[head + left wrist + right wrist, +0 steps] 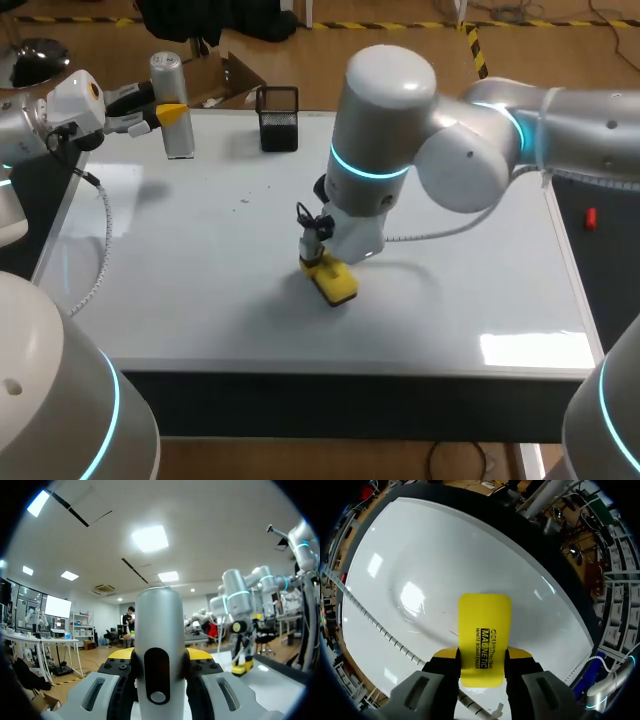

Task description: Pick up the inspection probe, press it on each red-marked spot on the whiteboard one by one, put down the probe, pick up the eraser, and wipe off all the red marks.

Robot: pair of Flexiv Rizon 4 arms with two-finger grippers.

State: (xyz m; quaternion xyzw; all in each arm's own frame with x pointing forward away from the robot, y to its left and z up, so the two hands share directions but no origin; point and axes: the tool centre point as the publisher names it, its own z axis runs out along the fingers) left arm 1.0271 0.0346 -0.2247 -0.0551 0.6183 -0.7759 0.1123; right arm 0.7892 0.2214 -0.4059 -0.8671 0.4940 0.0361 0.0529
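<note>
The silver cylindrical inspection probe (176,118) is held upright in the air above the back left of the whiteboard (200,290), and my left gripper (172,113) is shut on it. In the left wrist view the probe (159,650) fills the space between the yellow-tipped fingers (120,654). My right gripper (326,270) is shut on the yellow eraser (332,279), which is held a little above the board near its middle. The right wrist view shows the eraser (483,639) held between the fingers (519,655) above the white surface. No red marks show on the board.
A black mesh pen holder (278,118) stands at the board's back edge, right of the probe. A white coiled cable (100,255) runs along the board's left side. My right arm's large elbow (400,120) hangs over the middle of the board.
</note>
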